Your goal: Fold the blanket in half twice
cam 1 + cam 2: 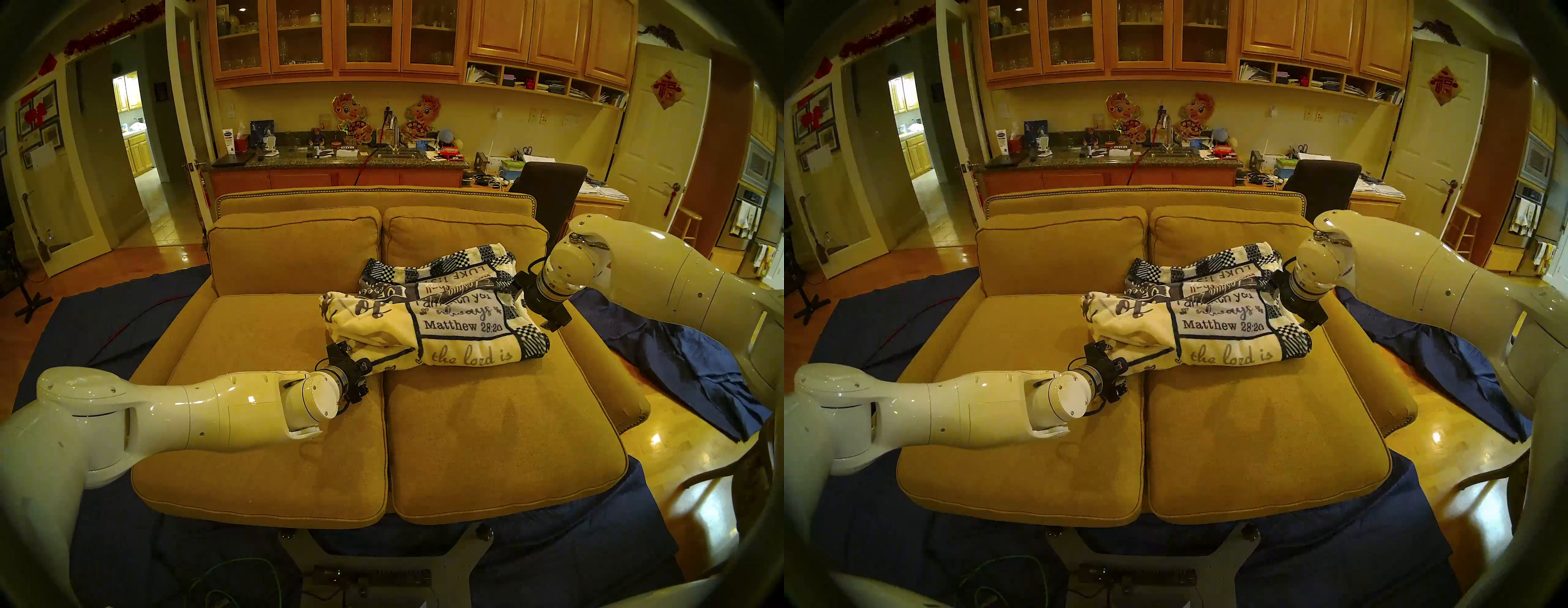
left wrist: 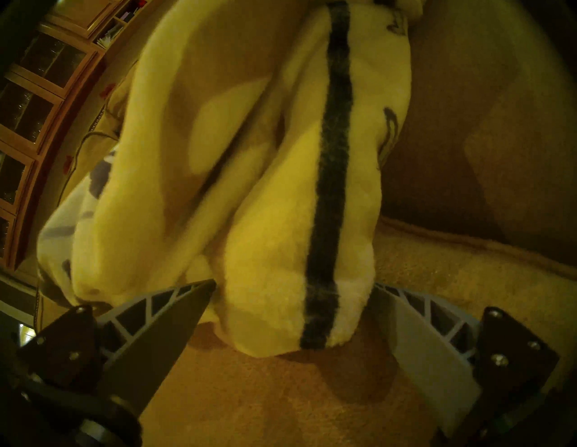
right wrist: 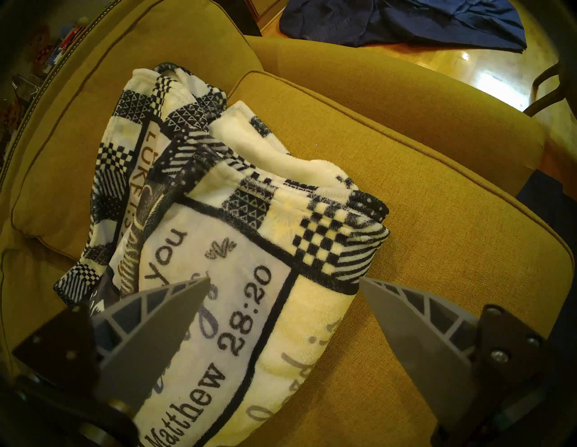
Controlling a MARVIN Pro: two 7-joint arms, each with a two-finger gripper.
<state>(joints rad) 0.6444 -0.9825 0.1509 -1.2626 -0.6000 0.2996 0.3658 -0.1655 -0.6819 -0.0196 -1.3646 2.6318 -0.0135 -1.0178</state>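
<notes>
The blanket (image 1: 458, 322) lies bunched in loose folds on the sofa's right seat cushion, its "Matthew 28:20" panel facing up and its checkered edge to the right and back. It also shows in the other head view (image 1: 1216, 327). My left gripper (image 1: 364, 367) (image 1: 1119, 367) is low at the blanket's front-left end. In the left wrist view the left gripper (image 2: 293, 284) is open, with a cream fold with a navy stripe (image 2: 324, 218) between the fingers. My right gripper (image 1: 521, 295) (image 3: 284, 279) is open just above the blanket's (image 3: 249, 237) right side, holding nothing.
The tan sofa (image 1: 271, 424) has two seat cushions, two back cushions and a right armrest (image 1: 602, 361). Plain dark blue cloths lie on the floor at the right (image 1: 687, 365) and around the sofa's front. A wooden chair (image 1: 729, 467) stands at the right.
</notes>
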